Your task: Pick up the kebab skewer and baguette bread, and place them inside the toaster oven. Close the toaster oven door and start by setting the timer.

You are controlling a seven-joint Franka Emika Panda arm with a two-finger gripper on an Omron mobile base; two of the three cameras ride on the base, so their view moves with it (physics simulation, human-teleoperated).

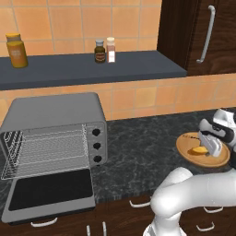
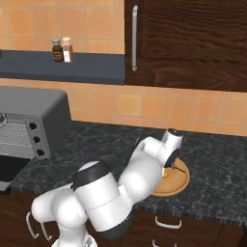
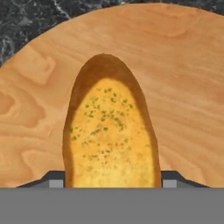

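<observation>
Gripper (image 3: 112, 183) clamps baguette bread (image 3: 111, 135), fingertips (image 3: 56, 180) against both flanks, bottom centre of hand view. Bread lies on wooden plate (image 3: 183, 87). Toaster oven door (image 1: 48, 193) down, lower left.

The arm hides most of the baguette bread (image 2: 166, 174) on the wooden plate (image 2: 176, 185). The kebab skewer (image 1: 190, 136) beside it is too small to make out.

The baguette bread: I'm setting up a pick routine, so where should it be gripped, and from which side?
Grip the baguette bread across its narrow width near mid-length, coming from above. It lies flat on the wooden plate, so only its long sides are free; the gripper already straddles them.
</observation>
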